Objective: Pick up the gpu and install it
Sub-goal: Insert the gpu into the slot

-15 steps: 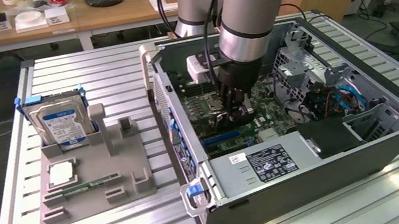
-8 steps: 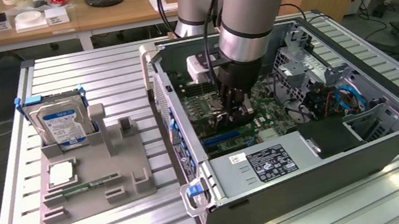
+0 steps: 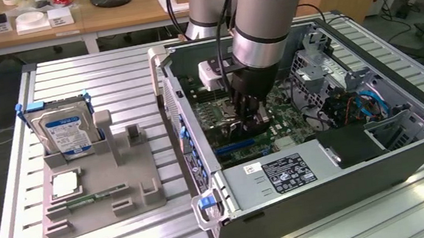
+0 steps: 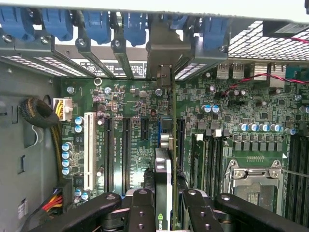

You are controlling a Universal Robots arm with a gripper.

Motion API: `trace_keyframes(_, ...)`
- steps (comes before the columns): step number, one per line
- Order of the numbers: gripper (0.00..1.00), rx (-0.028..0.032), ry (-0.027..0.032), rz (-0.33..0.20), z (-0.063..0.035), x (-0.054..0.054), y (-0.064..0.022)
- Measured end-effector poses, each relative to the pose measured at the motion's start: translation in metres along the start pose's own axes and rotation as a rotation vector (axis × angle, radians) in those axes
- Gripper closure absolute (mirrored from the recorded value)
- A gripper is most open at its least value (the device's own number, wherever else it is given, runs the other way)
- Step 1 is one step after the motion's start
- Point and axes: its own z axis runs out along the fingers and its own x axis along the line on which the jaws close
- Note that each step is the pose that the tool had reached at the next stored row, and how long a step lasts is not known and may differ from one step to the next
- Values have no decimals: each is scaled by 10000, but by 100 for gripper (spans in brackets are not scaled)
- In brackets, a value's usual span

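My gripper [image 3: 246, 119] is lowered inside the open computer case [image 3: 413, 148], over the green motherboard [image 3: 277, 116]. It is shut on the gpu [image 4: 163, 166], which I see edge-on between the two black fingers [image 4: 141, 209]. The card stands upright along the blue expansion slot [image 4: 160, 137], with its silver end bracket [image 4: 161, 53] up against the case's rear slot openings. Whether the card's edge is seated in the slot is hidden by the card itself.
A hard drive [image 3: 65, 129] with a blue label stands in the grey parts holder [image 3: 140, 165] at the exterior view's left, with a memory stick [image 3: 91, 198] lying on it. The power supply [image 3: 280, 171], drive cages and cables crowd the case. A CPU socket [image 4: 253, 179] lies beside the card.
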Motion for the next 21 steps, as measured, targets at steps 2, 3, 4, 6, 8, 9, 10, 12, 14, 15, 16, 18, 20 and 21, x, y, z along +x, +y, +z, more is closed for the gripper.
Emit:
trace_keyframes(2,73,-1,1,0,0,0,0)
trace_keyframes(3,73,-1,1,0,1,0,0)
trace_keyframes(4,73,0,-1,0,2,0,0)
trace_keyframes(6,73,-3,-1,-1,5,0,-4)
trace_keyframes(8,73,-4,-1,1,10,0,-6)
trace_keyframes(9,73,-4,-2,1,13,0,-7)
trace_keyframes(10,73,-5,-1,0,16,1,-10)
trace_keyframes(12,73,-6,1,0,19,1,-10)
trace_keyframes(14,73,-4,0,0,31,1,-10)
trace_keyframes(15,73,-5,1,0,36,2,-10)
trace_keyframes(16,73,-6,4,0,37,2,-10)
trace_keyframes(18,73,-7,6,0,37,2,-10)
trace_keyframes(20,73,-6,4,0,39,2,-10)
trace_keyframes(21,73,-5,6,0,41,2,-7)
